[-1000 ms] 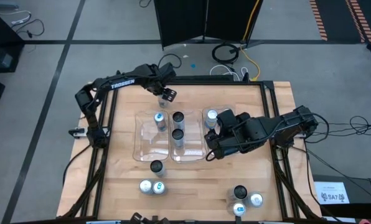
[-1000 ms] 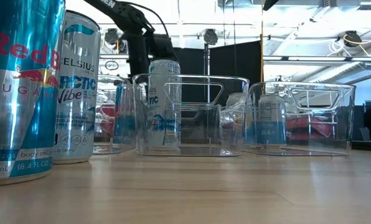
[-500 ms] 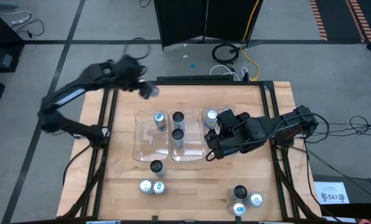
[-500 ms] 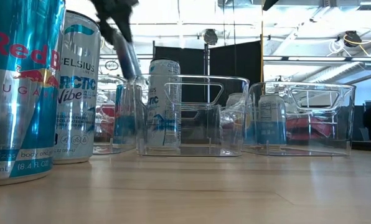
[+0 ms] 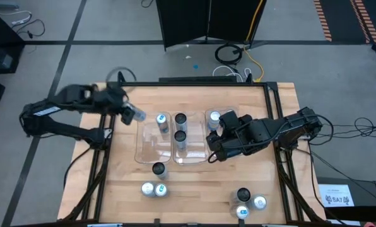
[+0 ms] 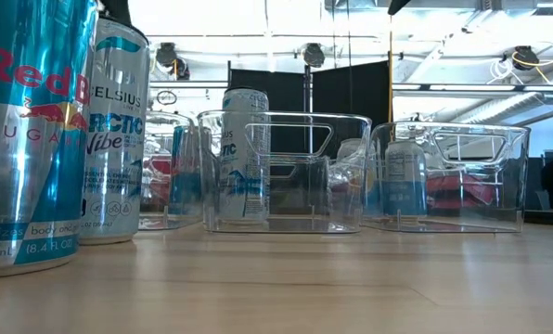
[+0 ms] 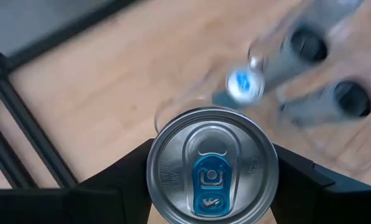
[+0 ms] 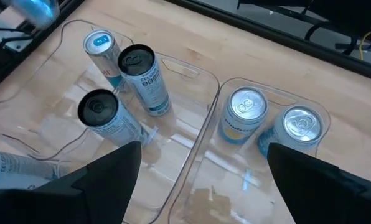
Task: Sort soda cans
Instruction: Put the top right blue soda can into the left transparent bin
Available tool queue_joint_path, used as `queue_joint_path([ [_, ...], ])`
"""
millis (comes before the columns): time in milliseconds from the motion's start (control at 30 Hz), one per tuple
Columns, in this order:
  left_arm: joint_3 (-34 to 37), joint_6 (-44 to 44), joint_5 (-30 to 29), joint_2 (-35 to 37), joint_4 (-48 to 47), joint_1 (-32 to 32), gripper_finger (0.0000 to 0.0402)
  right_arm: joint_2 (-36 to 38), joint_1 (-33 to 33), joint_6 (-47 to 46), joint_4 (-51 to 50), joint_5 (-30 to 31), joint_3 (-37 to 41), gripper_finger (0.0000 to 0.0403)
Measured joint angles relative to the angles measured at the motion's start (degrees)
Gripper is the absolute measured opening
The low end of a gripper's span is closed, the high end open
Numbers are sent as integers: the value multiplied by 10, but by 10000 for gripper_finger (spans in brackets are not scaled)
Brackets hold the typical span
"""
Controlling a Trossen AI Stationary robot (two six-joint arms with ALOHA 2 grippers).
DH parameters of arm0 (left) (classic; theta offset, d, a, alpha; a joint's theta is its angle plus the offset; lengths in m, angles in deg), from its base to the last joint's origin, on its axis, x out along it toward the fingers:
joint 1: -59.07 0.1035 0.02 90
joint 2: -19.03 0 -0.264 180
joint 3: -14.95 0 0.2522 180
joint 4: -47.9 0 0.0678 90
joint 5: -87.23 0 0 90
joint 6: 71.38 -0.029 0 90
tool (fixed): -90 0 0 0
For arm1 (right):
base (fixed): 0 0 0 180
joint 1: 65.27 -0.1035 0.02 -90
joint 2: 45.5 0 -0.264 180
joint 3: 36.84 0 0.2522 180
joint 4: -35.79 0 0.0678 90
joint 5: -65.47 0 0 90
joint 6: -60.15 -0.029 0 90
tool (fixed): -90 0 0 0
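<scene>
Wooden table [image 5: 264, 189] on a grey floor, black frame around it, cables on the floor past its far edge.

Landmark: middle tray [image 5: 188, 151], the central one of three clear plastic trays set side by side at the table's centre.

- Left tray [image 5: 145, 151], beside the landmark: one blue-topped can [image 5: 161, 119] upright at its far end.
- Middle tray: two dark-topped cans [image 5: 180, 120], one behind the other, both upright.
- Right tray [image 8: 260, 180], on the landmark's other side: two silver-topped cans [image 8: 248, 104] at its far end, side by side, partly under the right arm in the high view.
- Left gripper [image 5: 132, 114]: in the air beyond the left tray's outer far corner, clamped on a blue-tab can [image 7: 212, 166], one finger on each side of the can body.
- Right gripper [image 5: 214, 144]: above the right tray, just beside the landmark; fingers spread wide, gripping nothing.
- Loose cans, near side of the landmark: one dark-topped can [image 5: 158, 168] just off the trays' near edge; a pair [image 5: 154, 189] closer to the near table edge; a cluster of three [image 5: 246, 203] at the near right corner.
- Low view: a Red Bull can [image 6: 31, 130] and a Celsius can [image 6: 116, 139] stand closest to the camera.
</scene>
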Motion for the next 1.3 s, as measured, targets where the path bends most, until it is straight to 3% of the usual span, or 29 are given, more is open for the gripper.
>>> queue_joint_path([
  [267, 138, 21, -8, -6, 129, -28, 249, 0, 0, -29, 14, 0, 0, 341],
  [467, 195, 4, -7, -41, 150, -22, 249, 0, 0, -34, 45, 0, 0, 341],
  [933, 202, -73, 0, -150, 199, -15, 249, 0, 0, -34, 118, 0, 0, 341],
  [1167, 258, -68, -8, -146, 275, -15, 249, 0, -8, -23, 120, -1, 0, 341],
  [1300, 263, -43, -7, -146, 274, -15, 250, 0, -15, -6, 120, -2, 0, 341],
])
